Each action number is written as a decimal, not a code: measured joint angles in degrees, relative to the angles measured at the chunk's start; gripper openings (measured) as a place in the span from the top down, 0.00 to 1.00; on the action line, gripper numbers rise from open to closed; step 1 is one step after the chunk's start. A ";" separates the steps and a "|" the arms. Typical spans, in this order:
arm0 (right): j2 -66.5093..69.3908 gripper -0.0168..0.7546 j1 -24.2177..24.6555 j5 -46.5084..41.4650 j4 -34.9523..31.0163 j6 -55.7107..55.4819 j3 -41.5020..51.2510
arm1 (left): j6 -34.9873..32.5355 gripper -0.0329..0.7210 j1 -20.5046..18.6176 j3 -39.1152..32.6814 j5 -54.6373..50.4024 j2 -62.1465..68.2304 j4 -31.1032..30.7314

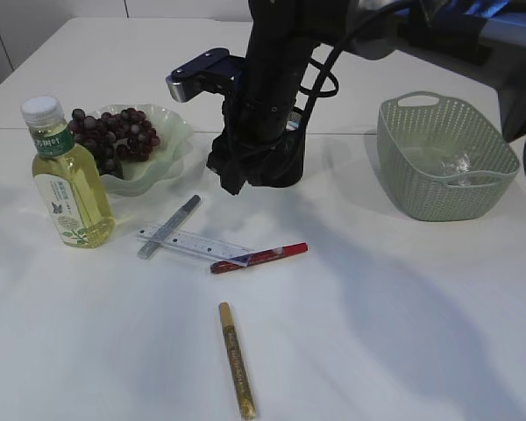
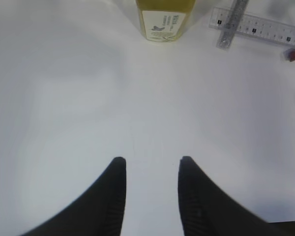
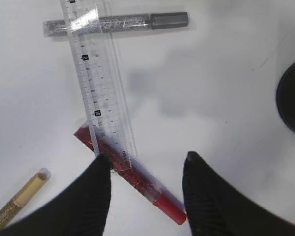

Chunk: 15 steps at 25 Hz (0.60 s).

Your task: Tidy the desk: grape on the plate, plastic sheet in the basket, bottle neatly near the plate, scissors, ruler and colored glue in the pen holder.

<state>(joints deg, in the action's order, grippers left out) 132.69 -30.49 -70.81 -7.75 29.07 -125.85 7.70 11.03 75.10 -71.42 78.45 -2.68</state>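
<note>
The grape (image 1: 114,136) lies on the pale green plate (image 1: 171,132), with the yellow bottle (image 1: 66,175) upright to its left. A clear ruler (image 1: 193,246) lies across a silver glue pen (image 1: 168,226) and a red glue pen (image 1: 261,257); a gold glue pen (image 1: 236,360) lies nearer the front. My right gripper (image 3: 147,160) is open above the red glue pen (image 3: 137,182), which shows between its fingers. The black pen holder (image 1: 294,153) stands behind that arm. My left gripper (image 2: 152,161) is open over bare table. The plastic sheet (image 1: 456,162) is in the basket (image 1: 443,158). The scissors are in the pen holder.
In the right wrist view the ruler (image 3: 96,83) covers the red pen's far end and crosses the silver pen (image 3: 118,22). The pen holder (image 3: 292,98) is at the right edge. The bottle (image 2: 164,17) stands ahead of the left gripper.
</note>
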 joint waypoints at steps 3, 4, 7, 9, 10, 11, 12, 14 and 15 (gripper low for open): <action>0.00 0.45 0.00 0.00 -0.09 0.00 0.00 | 0.00 0.61 0.00 0.00 0.00 0.00 0.00; 0.00 0.44 0.00 0.00 -0.09 0.00 0.00 | 0.00 0.61 0.00 0.00 0.00 0.00 0.00; 0.00 0.44 0.00 0.00 -0.80 0.39 0.00 | 0.00 0.61 0.00 0.00 0.00 0.00 0.00; 0.00 0.44 0.00 0.00 -2.49 1.25 0.00 | 0.00 0.61 0.00 0.00 0.00 0.00 0.00; 0.08 0.44 -0.09 0.00 -3.37 1.76 0.00 | 0.00 0.61 0.00 0.00 0.00 0.00 0.00; 0.37 0.44 -0.35 0.00 -3.89 2.28 -0.09 | 0.00 0.61 0.00 0.00 0.00 0.00 0.00; 0.84 0.44 -0.61 0.00 -4.20 2.73 -0.24 | 0.00 0.61 0.00 0.00 0.00 0.00 0.00; 2.17 0.43 -1.85 0.00 -4.32 3.10 -0.22 | 0.00 0.61 0.00 0.00 0.00 0.00 0.00; 3.14 0.43 -2.60 0.00 -4.43 3.21 -0.42 | 0.00 0.61 0.00 0.00 0.00 0.00 0.00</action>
<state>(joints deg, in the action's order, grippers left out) 135.84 -33.09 -70.81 -12.18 32.28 -126.27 7.70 11.03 75.10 -71.42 78.45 -2.68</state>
